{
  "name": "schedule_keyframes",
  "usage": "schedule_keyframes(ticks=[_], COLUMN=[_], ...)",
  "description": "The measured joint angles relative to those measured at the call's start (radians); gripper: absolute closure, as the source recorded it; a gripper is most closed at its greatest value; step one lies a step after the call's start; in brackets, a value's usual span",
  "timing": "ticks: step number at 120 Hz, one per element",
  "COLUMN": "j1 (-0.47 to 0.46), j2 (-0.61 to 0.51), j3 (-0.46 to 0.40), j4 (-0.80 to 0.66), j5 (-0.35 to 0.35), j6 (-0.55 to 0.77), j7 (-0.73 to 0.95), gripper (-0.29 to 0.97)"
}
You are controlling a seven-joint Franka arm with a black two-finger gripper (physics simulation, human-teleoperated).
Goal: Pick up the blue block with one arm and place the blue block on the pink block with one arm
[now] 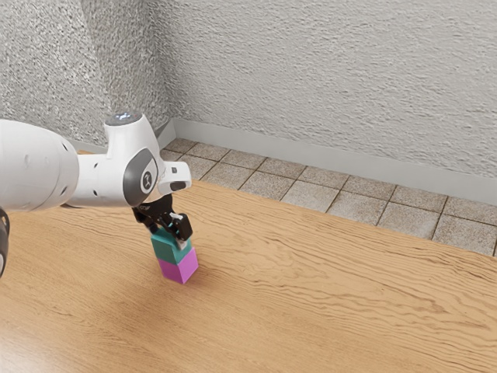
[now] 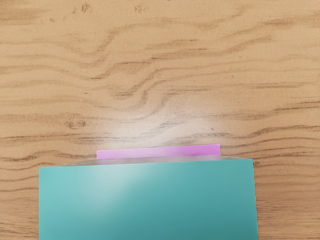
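Blue block (image 1: 170, 247) rests squarely on the pink block (image 1: 178, 270) on the worktop (image 1: 311, 295), my tool (image 1: 172, 231) clamped on its upper part, so I judge only letting go and lifting clear are left.

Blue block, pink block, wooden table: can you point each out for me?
blue block (image 1: 168, 247), exterior view, front face.
pink block (image 1: 177, 271), exterior view, front face.
table (image 1: 326, 295), exterior view, bare wood.
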Motion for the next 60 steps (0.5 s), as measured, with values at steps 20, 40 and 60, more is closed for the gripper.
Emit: schedule_keyframes(ticks=[20, 40, 60], j1=[0.001, 0.001, -0.013], j2=[0.000, 0.002, 0.025], j3=[0.003, 0.009, 0.135], j4=[0.004, 0.013, 0.216], j5=[0.000, 0.002, 0.012], j6=[-0.004, -0.009, -0.157], j7=[-0.002, -0.003, 0.002], gripper=[0.03, 0.01, 0.01])
